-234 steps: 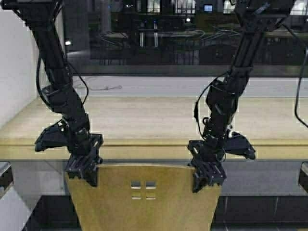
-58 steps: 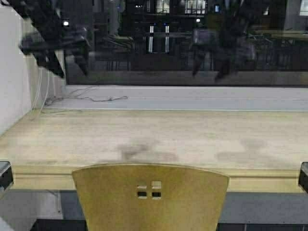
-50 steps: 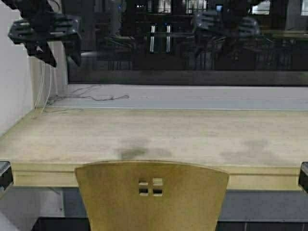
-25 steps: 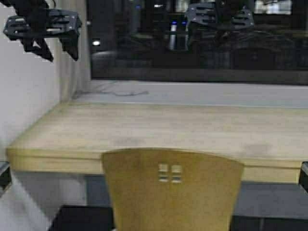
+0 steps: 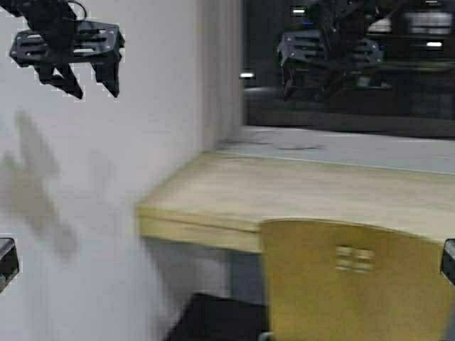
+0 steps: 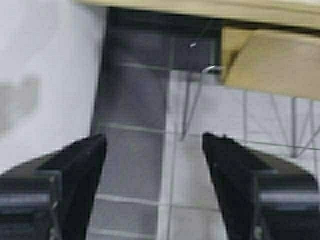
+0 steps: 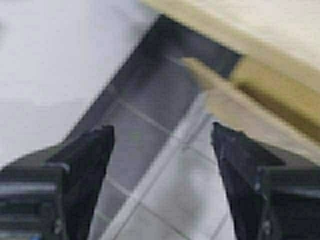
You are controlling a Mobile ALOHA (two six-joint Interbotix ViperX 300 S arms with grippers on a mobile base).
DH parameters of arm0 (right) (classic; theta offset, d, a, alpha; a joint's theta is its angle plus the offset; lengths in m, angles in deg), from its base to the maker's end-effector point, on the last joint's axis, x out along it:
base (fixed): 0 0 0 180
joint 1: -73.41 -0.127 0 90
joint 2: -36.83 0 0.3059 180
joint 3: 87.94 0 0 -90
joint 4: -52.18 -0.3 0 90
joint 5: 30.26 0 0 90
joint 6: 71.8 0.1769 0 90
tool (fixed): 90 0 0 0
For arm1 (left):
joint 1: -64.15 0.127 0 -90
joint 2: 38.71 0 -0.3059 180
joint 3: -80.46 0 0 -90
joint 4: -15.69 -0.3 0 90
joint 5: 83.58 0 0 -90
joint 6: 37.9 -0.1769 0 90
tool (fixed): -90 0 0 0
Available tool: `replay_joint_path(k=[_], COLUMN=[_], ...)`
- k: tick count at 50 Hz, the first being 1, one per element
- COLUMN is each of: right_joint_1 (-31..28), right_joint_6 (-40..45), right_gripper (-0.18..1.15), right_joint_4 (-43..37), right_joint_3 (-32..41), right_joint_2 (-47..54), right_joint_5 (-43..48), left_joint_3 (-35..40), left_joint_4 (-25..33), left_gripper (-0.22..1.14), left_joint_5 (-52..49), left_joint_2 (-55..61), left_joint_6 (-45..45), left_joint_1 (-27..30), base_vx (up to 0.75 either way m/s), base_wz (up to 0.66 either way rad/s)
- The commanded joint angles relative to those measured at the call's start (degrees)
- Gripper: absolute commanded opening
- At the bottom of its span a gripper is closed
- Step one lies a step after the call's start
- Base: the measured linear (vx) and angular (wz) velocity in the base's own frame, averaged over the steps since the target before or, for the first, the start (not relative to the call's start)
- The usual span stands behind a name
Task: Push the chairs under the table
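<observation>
One yellow-tan plywood chair point(image 5: 355, 284) with a small-square cutout stands at the lower right, its back against the edge of the long light-wood table point(image 5: 284, 192). Its seat and a chrome leg show in the left wrist view point(image 6: 272, 62); part of it also shows in the right wrist view point(image 7: 235, 102). My left gripper point(image 5: 91, 82) is open and empty, raised high at the upper left before the white wall. My right gripper point(image 5: 306, 89) is open and empty, raised high over the table before the dark window. Neither touches the chair.
A white wall point(image 5: 106, 213) fills the left, meeting the table's left end. A dark window point(image 5: 355, 78) runs behind the table above a grey sill point(image 5: 341, 145). Tiled floor point(image 6: 150, 190) lies below, dark by the wall.
The robot has turned left: table and chair have shifted right and the wall has come into view. Earlier, both grippers left the chair's back and rose high.
</observation>
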Motion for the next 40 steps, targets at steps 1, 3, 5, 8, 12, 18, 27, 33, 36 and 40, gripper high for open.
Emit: replay_joint_path(k=[1,3,5,8,12,18,27,33,36,40], right_joint_1=[0.0,0.0,0.0,0.0,0.0,0.0,-0.1,0.0,0.0,-0.1], right_joint_6=[0.3,0.3,0.3,0.3,0.3,0.4,0.4,0.5,0.6,0.6], right_gripper=[0.93,0.93,0.93,0.93,0.93,0.93,0.93,0.93,0.93,0.93], right_joint_4=[-0.2,-0.2,-0.2,-0.2,-0.2,-0.2,-0.4,-0.4,-0.4,-0.4], right_joint_3=[0.4,0.4,0.4,0.6,0.7,0.8,0.9,0.9,1.1,1.2], right_joint_2=[-0.9,-1.1,-1.3,-1.5,-1.7,-1.9,-2.5,-2.3,-2.3,-2.3], right_joint_5=[0.4,0.4,0.2,0.0,0.0,-0.1,-0.4,-0.6,-0.7,-0.9], left_joint_3=[0.4,0.2,-0.3,-1.2,-4.0,-7.5,-11.0,-12.4,-12.4,-12.0], left_joint_4=[-0.2,-0.2,-0.2,0.0,0.0,0.0,-0.2,0.0,0.0,-0.3], left_gripper=[0.92,0.92,0.92,0.92,0.92,0.92,0.92,0.92,0.92,0.92], left_joint_5=[0.1,-0.5,-1.7,-4.0,-6.3,-7.1,-7.4,-8.0,-8.1,-7.7], left_joint_2=[-1.4,-2.1,-3.1,-4.7,-7.8,-14.2,-22.1,-23.9,-24.1,-24.2], left_joint_6=[-0.4,-0.1,0.0,0.1,0.2,0.4,0.7,0.8,0.9,0.8], left_joint_1=[-2.5,-3.6,-4.6,-5.8,-5.9,-5.9,-5.8,-5.7,-5.8,-5.8], base_vx=[-0.16,-0.17,-0.18,-0.18,-0.17,-0.16,-0.15,-0.16,-0.2,-0.22], base_wz=[0.57,0.57,0.53,0.48,0.37,0.26,0.2,0.09,0.06,0.09])
